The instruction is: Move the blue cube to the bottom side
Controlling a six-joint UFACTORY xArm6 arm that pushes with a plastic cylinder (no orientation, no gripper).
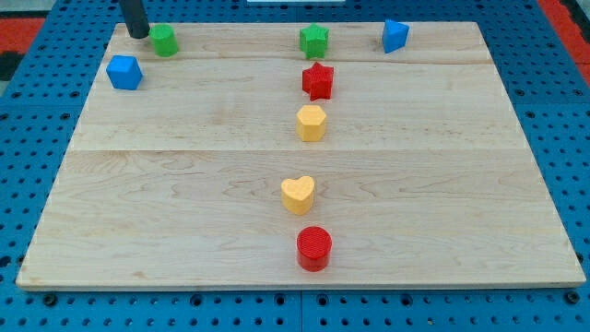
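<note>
Tip: my tip (137, 35) rests at the board's top-left corner, touching nothing; it is a bare rod with no jaws, so nothing is held.
Blue cube: the blue cube (123, 72) lies near the left edge, just below and slightly left of my tip, apart from it.
Green block, left: a green cylinder (164, 41) sits just right of my tip, near the top edge.
Top edge, others: a green star (314, 41) at mid-edge; a blue block (395, 35), shape unclear, towards the top-right corner.
Centre column: red star (318, 81), yellow hexagon (312, 123), yellow heart (298, 195), red cylinder (314, 248) nearest the bottom edge.
Board: wooden board (461, 184) on a blue pegboard.
</note>
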